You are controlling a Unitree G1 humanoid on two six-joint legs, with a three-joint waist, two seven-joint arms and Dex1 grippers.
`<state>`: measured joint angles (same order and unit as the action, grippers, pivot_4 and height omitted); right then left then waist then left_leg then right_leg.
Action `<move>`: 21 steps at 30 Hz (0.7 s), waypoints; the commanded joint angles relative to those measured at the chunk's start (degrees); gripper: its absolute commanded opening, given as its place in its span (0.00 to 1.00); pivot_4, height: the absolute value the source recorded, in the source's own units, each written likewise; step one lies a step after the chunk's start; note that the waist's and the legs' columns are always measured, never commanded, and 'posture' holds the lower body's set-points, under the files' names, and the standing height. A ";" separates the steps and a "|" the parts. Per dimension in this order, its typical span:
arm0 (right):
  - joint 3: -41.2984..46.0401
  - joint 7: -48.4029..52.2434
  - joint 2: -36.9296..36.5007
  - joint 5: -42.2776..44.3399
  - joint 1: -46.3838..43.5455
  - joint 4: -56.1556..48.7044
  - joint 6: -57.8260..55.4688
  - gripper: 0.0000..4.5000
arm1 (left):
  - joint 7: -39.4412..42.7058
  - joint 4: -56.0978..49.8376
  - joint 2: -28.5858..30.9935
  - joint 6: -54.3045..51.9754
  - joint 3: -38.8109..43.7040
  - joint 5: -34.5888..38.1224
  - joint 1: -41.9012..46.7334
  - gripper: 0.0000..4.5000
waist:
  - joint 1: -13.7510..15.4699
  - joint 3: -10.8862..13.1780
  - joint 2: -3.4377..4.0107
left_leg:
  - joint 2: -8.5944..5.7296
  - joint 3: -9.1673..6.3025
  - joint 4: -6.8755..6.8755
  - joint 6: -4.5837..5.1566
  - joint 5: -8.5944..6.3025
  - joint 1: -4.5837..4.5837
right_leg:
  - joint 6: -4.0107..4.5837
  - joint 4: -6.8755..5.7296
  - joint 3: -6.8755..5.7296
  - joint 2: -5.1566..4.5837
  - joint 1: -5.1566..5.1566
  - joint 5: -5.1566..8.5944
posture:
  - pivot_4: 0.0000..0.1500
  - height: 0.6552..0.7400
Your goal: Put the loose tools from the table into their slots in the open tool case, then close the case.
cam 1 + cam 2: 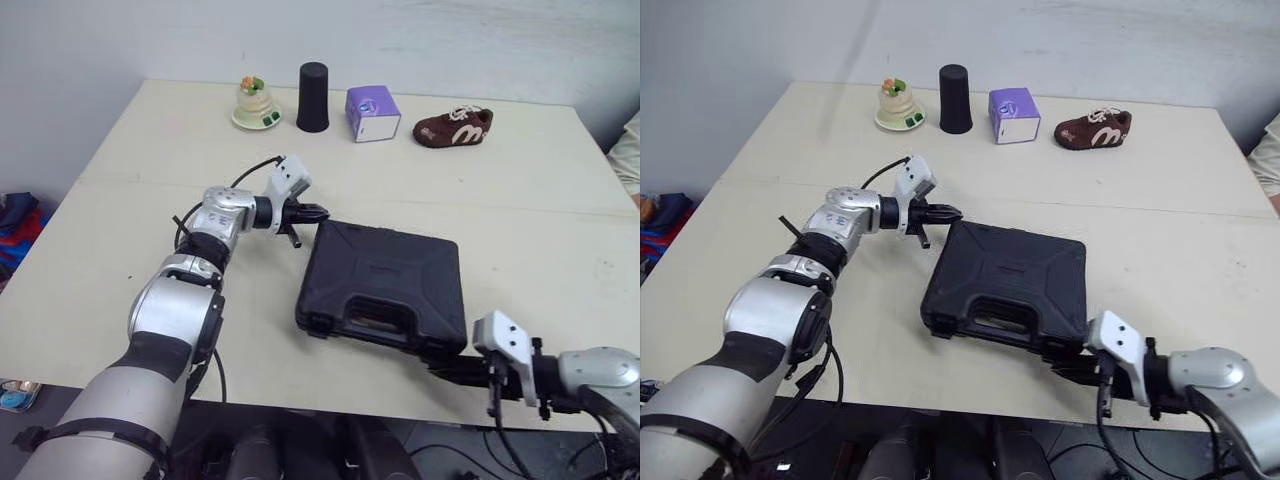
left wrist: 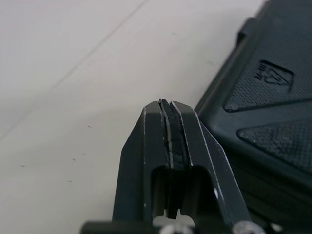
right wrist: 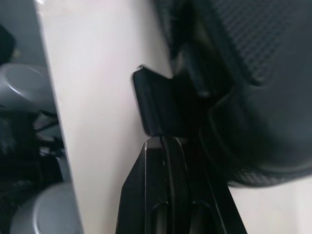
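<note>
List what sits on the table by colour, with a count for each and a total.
Black: 2 (tool case, cylinder)
Purple: 1 (box)
Brown: 1 (shoe)
Cream and green: 1 (figurine)
Total: 5

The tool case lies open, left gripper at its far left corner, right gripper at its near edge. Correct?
No: the tool case is closed, as the left eye view shows. The left gripper and right gripper are placed as stated.
</note>
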<state>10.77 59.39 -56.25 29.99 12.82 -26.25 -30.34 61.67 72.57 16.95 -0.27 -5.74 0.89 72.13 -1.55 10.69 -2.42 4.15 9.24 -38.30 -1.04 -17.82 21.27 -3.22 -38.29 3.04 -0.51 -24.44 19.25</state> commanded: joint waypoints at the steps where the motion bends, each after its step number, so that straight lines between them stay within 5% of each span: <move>1: 6.73 2.61 -1.30 2.35 1.28 -1.16 0.57 0.00 | 12.70 -3.77 0.49 0.00 -1.69 -0.50 -1.71 0.01 | -0.04 0.00 0.01 | -0.02 0.00 0.02 0.00 0.00 0.00 | 0.00 0.00 0.02 0.01 -0.01 0.00 | 1.00 0.93; 11: 11.11 6.40 -7.69 -5.54 4.37 5.18 2.83 0.00 | 22.34 -26.37 2.57 -7.83 -3.92 1.87 -13.27 0.01 | -0.32 -0.03 0.08 | 0.20 0.04 -0.01 -0.03 0.01 -0.08 | 0.00 -0.17 0.13 0.04 -0.02 0.00 | 1.00 0.93; 21: 5.32 5.56 -8.28 -10.73 -3.14 11.40 5.36 0.00 | 12.58 -29.10 0.63 -13.17 -3.11 2.25 -13.33 0.01 | -0.44 -0.02 0.08 | 0.24 0.00 -0.34 0.03 -0.02 -0.05 | 0.00 -0.35 0.15 0.05 0.00 0.00 | 1.00 0.93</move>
<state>16.53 65.47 -64.65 20.03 11.13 -14.69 -25.50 73.90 45.77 17.90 -12.56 -8.97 1.98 58.51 -1.99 10.66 -2.34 4.41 9.26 -38.64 -1.02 -17.85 21.21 -3.23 -38.65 3.20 -0.45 -24.44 19.25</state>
